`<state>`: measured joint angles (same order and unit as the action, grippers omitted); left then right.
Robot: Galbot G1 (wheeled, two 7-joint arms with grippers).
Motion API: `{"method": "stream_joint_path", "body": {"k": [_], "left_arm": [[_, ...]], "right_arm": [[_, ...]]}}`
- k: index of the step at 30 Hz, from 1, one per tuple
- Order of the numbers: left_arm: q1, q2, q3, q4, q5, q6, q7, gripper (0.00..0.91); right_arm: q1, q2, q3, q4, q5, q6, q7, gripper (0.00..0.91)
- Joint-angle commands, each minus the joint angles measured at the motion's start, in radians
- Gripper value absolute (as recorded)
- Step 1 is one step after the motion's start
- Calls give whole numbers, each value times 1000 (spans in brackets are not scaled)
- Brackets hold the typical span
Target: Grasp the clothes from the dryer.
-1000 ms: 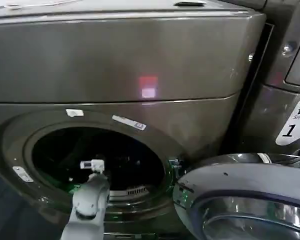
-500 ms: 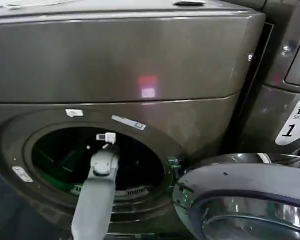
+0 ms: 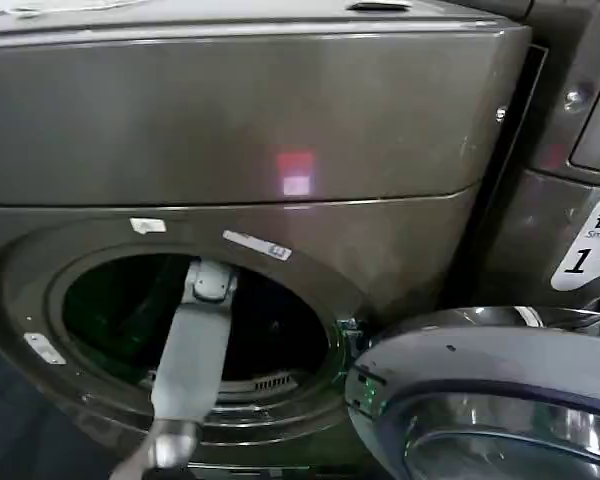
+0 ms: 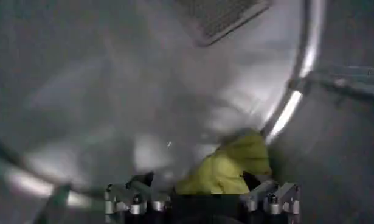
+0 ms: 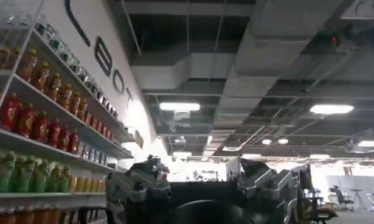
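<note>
Bronze-grey metal takes up most of the head view: the dryer with its plain front panel, a small red light glowing on it, and the wide round porthole low on the left. Its door hangs swung open at the lower right, glass and chrome ring facing the camera. Just beside the dryer on the right stands a second machine bearing a white sticker with a "1". The left arm rises from the bottom edge and slants up through the porthole, its wrist end deep in the dark drum, so the door rim and the arm itself hide what lies inside from here.

From the left wrist, the left gripper looks into the pale, shiny drum wall, with a perforated vent patch farther in. Its fingers stand spread apart, and between them, close up against the gripper, sits the yellow-green part of the clothes, crumpled and soft; whether the fingers touch it cannot be told. The dark fabric is not made out.

From the right wrist, the right gripper points upward at a ceiling with ducts and strip lights, its fingers parted and holding nothing; shelves of bottled drinks run along one side.
</note>
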<state>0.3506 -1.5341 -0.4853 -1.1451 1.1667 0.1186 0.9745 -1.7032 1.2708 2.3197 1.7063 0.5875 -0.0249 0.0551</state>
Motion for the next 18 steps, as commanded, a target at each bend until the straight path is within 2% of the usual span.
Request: {"method": "stream_joint_path", "body": {"k": [1,4,6,10,18], "left_arm": [[-99,21,12,96,260,-346,372,907],[-118,26,14,127,241,-416,373,907],[-128,23,10,148,248,-416,373,907],[-133,22,14,175,238,-403,372,907],[-143,6,-10,288,238,-305,368,907]], "right_arm": [[4,0,-5,-3,-1,2,-3,907],[1,-1,-6,-10,-1,7,-6,907],[3,-1,-7,-13,-1,9,-6,907],[5,0,-11,-14,-2,10,-7,907],[15,9,-28,-9,-8,15,-8,907]]}}
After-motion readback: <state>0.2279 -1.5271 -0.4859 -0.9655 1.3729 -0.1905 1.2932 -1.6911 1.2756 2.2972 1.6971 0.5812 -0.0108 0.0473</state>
